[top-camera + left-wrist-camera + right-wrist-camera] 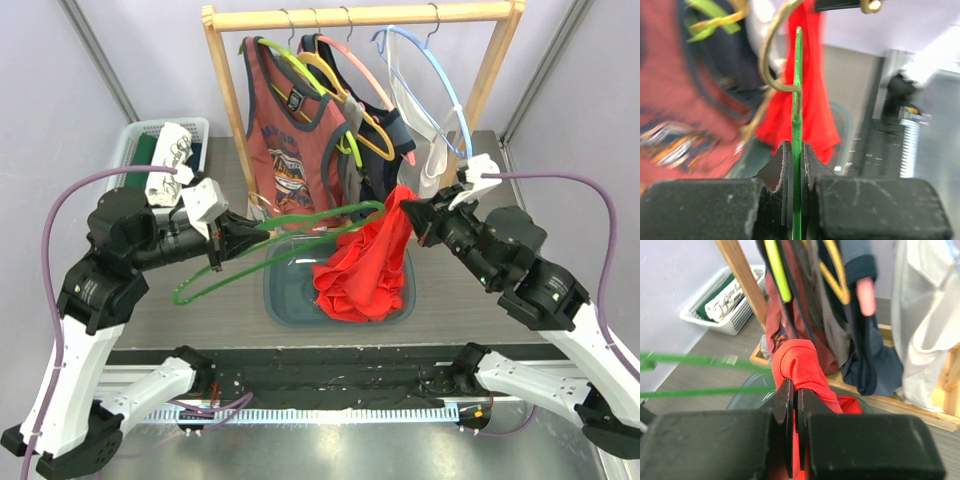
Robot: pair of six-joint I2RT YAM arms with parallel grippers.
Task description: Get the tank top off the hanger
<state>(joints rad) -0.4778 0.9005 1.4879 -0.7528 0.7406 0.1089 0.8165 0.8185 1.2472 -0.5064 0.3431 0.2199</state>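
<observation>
My left gripper (216, 246) is shut on the thin green hanger (300, 222), which lies nearly flat over the table, its right end reaching the red tank top (362, 262). In the left wrist view the hanger's green bar (797, 95) runs straight out from between the shut left gripper (797, 152), the gold hook (774, 70) curling beside it and the tank top (816, 105) beyond. My right gripper (415, 215) is shut on the tank top's upper edge; the cloth droops into the bin. The right wrist view shows the red fabric (801, 365) bunched between the right gripper (795, 395).
A dark grey bin (285, 300) sits on the table under the tank top. Behind it stands a wooden rack (360, 15) with several garments on coloured hangers, its post (742, 282) close by. A white basket (140, 140) of folded clothes is at the back left.
</observation>
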